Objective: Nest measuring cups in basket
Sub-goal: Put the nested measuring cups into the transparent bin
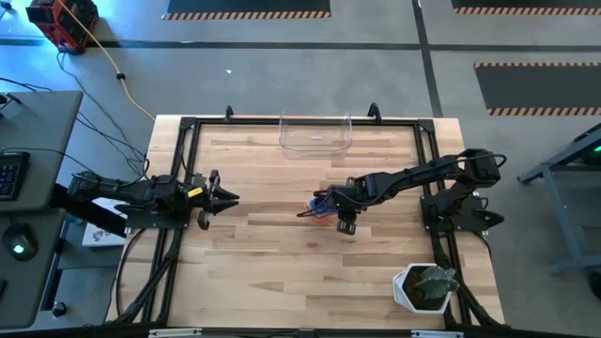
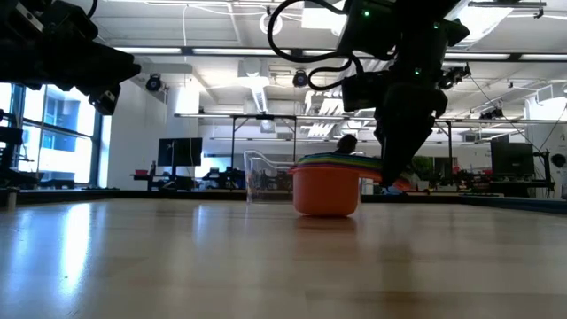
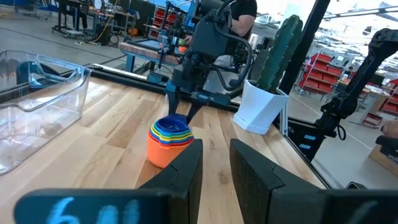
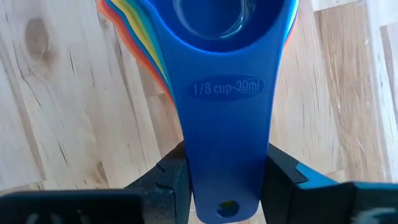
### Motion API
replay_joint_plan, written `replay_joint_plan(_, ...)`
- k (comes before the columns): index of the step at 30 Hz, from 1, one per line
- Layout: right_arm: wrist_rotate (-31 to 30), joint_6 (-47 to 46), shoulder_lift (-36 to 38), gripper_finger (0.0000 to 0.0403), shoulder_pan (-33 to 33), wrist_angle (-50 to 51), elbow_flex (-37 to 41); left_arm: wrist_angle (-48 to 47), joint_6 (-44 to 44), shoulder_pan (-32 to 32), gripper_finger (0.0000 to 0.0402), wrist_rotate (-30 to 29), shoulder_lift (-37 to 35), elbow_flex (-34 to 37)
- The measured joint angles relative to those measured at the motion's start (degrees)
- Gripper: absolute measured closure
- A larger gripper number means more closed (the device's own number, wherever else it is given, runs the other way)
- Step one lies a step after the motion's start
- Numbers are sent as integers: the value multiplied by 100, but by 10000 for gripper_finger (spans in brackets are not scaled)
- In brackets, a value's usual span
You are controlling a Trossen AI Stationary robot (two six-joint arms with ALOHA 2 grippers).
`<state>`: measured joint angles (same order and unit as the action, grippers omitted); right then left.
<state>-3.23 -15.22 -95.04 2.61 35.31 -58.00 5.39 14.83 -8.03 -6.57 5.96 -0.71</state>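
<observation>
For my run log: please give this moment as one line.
right tool: shut on cup stack handles | basket: empty | left tool: open, idle

Grey concrete floor (image 1: 282,75) with hazard-striped mats (image 1: 249,14); red machine (image 1: 64,21) with yellow cable. Open workshop: tall windows (image 2: 53,133), ceiling strip lights (image 2: 221,50), monitors (image 2: 182,152), red shelving (image 3: 320,71).

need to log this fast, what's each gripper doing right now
Left gripper: open, holding nothing, at the table's left side.
Right gripper: shut on the blue cup's handle, atop the nested measuring cups at mid-table.
</observation>
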Motion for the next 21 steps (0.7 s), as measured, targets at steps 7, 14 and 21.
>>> replay_joint_plan(7, 46, -39, 0, 285, 0, -3, 0, 0, 0, 0, 330, 1, 0, 0)
replay_joint_plan(14, 59, -83, 0, 285, 0, -91, 0, 0, 0, 2, 330, -1, -2, 0)
replay_joint_plan(21, -28, 76, 0, 285, 0, -99, -271, 0, 0, 0, 330, -2, 0, 0)
